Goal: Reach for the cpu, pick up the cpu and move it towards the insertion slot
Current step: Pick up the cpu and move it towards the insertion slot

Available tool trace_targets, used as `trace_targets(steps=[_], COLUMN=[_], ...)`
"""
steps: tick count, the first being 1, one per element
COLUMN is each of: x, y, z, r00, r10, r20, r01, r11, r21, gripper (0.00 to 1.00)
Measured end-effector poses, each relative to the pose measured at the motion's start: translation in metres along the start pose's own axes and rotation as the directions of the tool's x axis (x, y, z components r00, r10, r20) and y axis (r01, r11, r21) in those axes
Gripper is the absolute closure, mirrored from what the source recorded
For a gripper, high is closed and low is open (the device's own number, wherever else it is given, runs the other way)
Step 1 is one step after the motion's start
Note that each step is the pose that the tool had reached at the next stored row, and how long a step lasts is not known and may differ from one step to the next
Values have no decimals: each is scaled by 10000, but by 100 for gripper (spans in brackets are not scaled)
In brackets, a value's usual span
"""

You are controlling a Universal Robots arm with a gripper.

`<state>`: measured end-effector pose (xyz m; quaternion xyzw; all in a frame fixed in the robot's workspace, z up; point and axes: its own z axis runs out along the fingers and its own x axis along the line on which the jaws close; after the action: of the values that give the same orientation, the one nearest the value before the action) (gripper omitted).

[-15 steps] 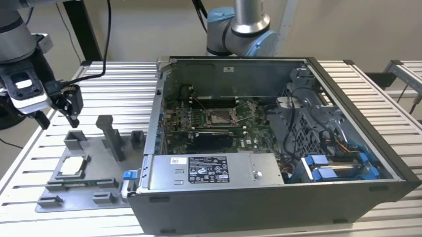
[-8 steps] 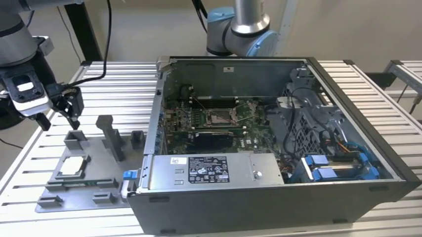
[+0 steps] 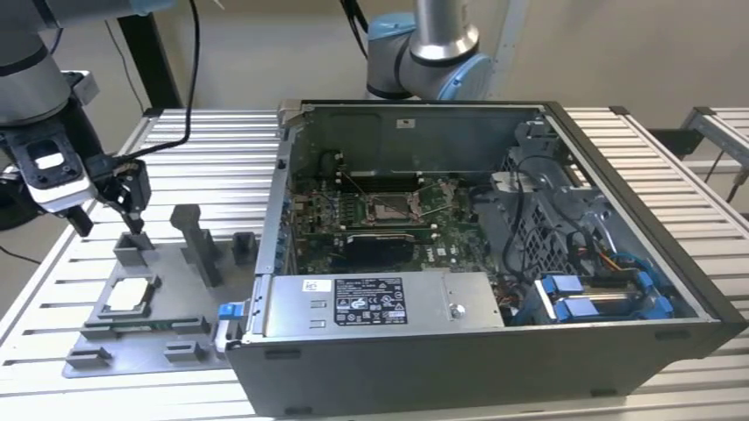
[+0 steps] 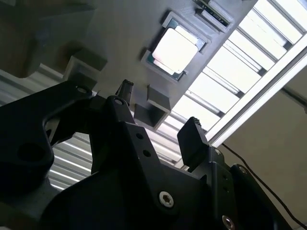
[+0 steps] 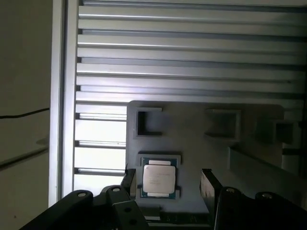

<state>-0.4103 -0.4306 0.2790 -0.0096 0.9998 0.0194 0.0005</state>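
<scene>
We see a table (image 3: pixel 210 140) of silver metal slats in front of a plain beige wall (image 3: pixel 632 53). An open computer case (image 3: pixel 468 360) takes up most of the table. Inside it lies a green circuit board, with the insertion slot (image 3: pixel 390 208), a silvery square frame with a dark centre, near the board's middle. A labelled power supply (image 3: pixel 374 303) sits along the near wall of the case, and blue-handled drive bays (image 3: pixel 591 298) are at the exterior view's right. The base of a second arm (image 3: pixel 427 53) rises behind the case.

At the exterior view's left, beside the case, a grey fixture plate (image 3: pixel 153 342) lies flat on the slats. It carries a tall grey post (image 3: pixel 193 241) and a few low blocks. The cpu (image 3: pixel 129 296) rests in a shallow square pocket of this plate with its pale top facing up, well apart from the slot. The case wall stands between them.

The gripper (image 3: pixel 108 219) hangs over the far end of the plate, above a small block (image 3: pixel 132 248). In the first wrist view its fingers (image 5: pixel 209 187) are spread wide apart, and the cpu (image 5: pixel 159 178) shows between them. They appear to be clear of the chip, though the height is hard to judge. The gripper grasps nothing.
</scene>
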Motion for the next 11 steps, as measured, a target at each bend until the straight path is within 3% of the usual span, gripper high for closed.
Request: trace_targets(steps=[11], x=[1], y=[-7], z=[193], r00=[10000], r10=[0], r20=[0], r01=[0], r11=[10000], r21=[0], gripper=[0])
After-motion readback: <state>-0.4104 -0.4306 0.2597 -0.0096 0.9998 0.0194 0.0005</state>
